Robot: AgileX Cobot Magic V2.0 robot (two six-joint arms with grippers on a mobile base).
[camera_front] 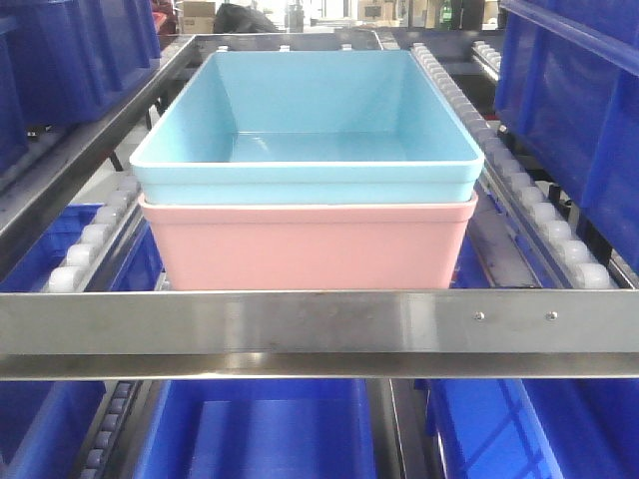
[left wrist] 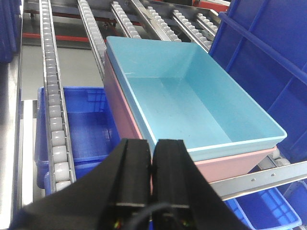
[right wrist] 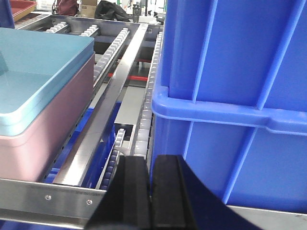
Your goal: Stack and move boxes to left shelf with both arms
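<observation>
The steel front bar (camera_front: 319, 334) ran across the near edge of the shelf level, with dark blue bins (camera_front: 260, 429) on the level below it. In the left wrist view, the left gripper (left wrist: 152, 167) was positioned at the near left corner of the stack, jaws pressed together with nothing between them. In the right wrist view, the right gripper (right wrist: 151, 191) was positioned to the right of the stack, in front of a large dark blue bin (right wrist: 230, 96); its jaws were likewise closed and empty. Directly behind the bar, the pink box (camera_front: 310, 244) rested on the shelf between the two rows of white rollers (camera_front: 529, 200). The light blue box (camera_front: 305, 120) was nested inside the pink box, its rim seated just above the pink rim. Both boxes were upright and empty.
</observation>
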